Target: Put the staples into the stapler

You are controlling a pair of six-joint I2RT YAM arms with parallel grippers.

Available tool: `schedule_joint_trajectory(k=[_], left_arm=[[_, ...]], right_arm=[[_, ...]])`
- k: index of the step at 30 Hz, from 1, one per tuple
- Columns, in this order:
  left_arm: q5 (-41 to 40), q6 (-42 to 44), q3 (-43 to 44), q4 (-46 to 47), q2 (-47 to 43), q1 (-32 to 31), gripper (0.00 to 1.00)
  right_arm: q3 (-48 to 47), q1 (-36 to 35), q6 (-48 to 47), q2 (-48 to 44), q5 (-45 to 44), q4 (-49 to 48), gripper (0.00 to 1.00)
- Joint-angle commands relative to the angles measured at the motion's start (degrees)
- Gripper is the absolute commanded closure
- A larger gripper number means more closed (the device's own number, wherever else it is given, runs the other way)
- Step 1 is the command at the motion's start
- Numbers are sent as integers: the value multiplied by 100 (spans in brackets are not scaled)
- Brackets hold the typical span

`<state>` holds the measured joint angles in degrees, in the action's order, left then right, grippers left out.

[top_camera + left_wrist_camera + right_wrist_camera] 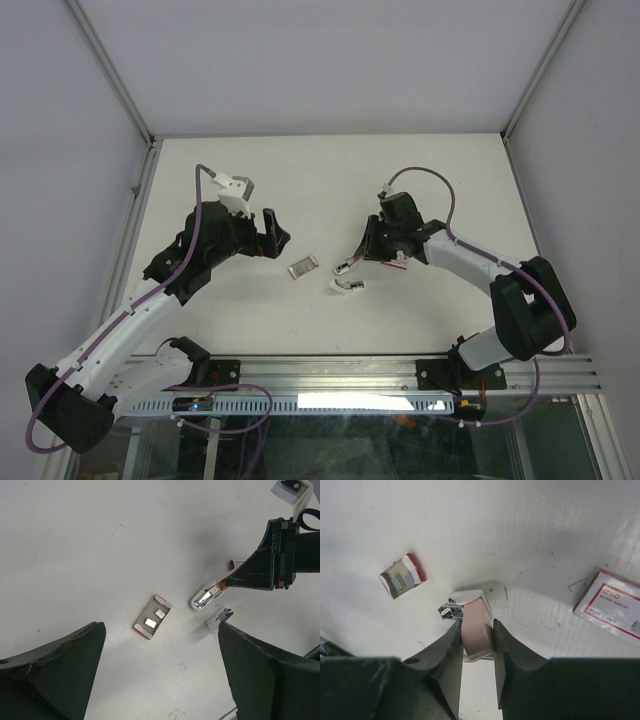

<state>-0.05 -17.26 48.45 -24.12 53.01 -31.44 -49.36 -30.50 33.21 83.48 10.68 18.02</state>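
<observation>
Holding stage only: right gripper [476,632] is clamped on the stapler [204,600], whose lid looks flipped open, though that's hard to confirm. Staples [152,616] lie untouched on the table [330,190] between the arms. Left gripper [161,647] hovers above them, jaws wide apart. Pick and insert not yet done.

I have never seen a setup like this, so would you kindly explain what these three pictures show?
Two robot arms are bolted to a table's near edge. One picture looks down from above; the other two come from a camera on each wrist, each showing its own fingers. On the table lie the staples in a small open tray, a red-and-white box and a small metal part I cannot identify. The right fingers are closed on a pink-and-white stapler; the left fingers are spread wide, holding nothing.
</observation>
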Motion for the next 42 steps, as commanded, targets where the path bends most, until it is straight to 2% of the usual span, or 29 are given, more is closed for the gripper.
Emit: schedule_joint_trajectory(k=[1,17,19,29,36,38,42], left_arm=[[-144,182,-33,179,-120,15,1],[-118,250,-21,178,45,15,1],[-130,259,-14,179,59,20,1],[-225,260,-26,179,36,24,1],[-471,250,-32,179,-53,48,1],[-462,157,-57,175,-86,261,1],[660,-162,-147,301,70,1360,1]], right_arm=[[-416,35,134,206,-238,-284,84],[-611,243,107,628,-461,0,82],[-625,255,98,641,-477,22,78],[-839,363,-105,528,-740,358,44],[-1122,302,-346,95,-1072,731,40],[-1334,63,-433,-68,-1340,872,40],[-1984,-662,-543,153,-1789,1239,45]])
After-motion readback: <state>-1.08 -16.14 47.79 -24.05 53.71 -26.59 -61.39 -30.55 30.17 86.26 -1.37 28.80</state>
